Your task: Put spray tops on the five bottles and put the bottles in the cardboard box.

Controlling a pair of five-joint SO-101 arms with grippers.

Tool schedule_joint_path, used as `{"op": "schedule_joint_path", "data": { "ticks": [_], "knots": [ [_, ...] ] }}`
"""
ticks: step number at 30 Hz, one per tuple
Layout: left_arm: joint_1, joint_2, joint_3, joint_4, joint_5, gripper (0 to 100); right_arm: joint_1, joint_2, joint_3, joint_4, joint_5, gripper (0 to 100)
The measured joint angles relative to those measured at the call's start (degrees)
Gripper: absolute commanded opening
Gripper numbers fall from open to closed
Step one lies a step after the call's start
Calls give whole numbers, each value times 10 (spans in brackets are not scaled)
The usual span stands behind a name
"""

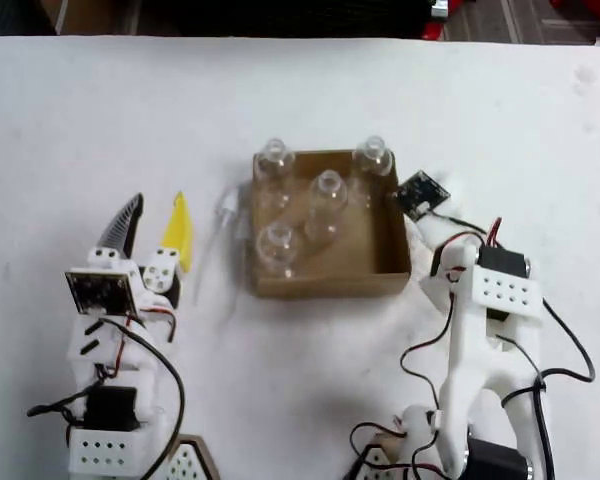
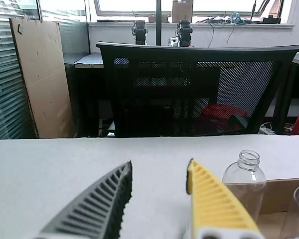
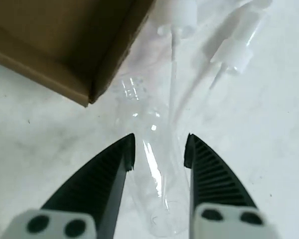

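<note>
Beside the cardboard box point(image 3: 50, 45), the right gripper's point(image 3: 159, 142) fingers point(image 3: 104, 184) stood apart astride a lying bottle point(image 3: 159, 199), which could roll or squirt free if they closed off-centre.

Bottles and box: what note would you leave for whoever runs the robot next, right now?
Left tool open and empty, left of the box.
Right tool at a bottle lying on the table by a box corner; grip unclear.
Four bottles stand in the box, none capped.
Two spray tops lie past the lying bottle, a third spray top left of the box.
Done: four boxed.
Left: tops on all five, last bottle in.
</note>
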Motion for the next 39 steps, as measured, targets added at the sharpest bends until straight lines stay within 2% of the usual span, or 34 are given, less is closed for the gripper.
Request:
{"op": "schedule_joint_path", "data": {
  "ticks": [5,10,16,21,27,30,36,39],
  "knots": [
    [0,0,0,0,-4,166,-15,23,-43,47,0,296],
    [0,0,0,0,-4,166,-33,117,-51,46,4,296],
    [0,0,0,0,-4,166,-31,207,-56,-29,4,270],
    [0,0,0,0,-4,166,5,212,-62,-84,4,269],
    [0,0,0,0,-4,166,47,214,-104,-91,4,269],
    [0,0,0,0,-4,166,47,214,-117,-80,2,270],
    [0,0,0,0,-4,166,23,214,-122,-81,-66,271],
    [0,0,0,0,-4,166,21,222,-122,-81,-76,269]
  ]
}}
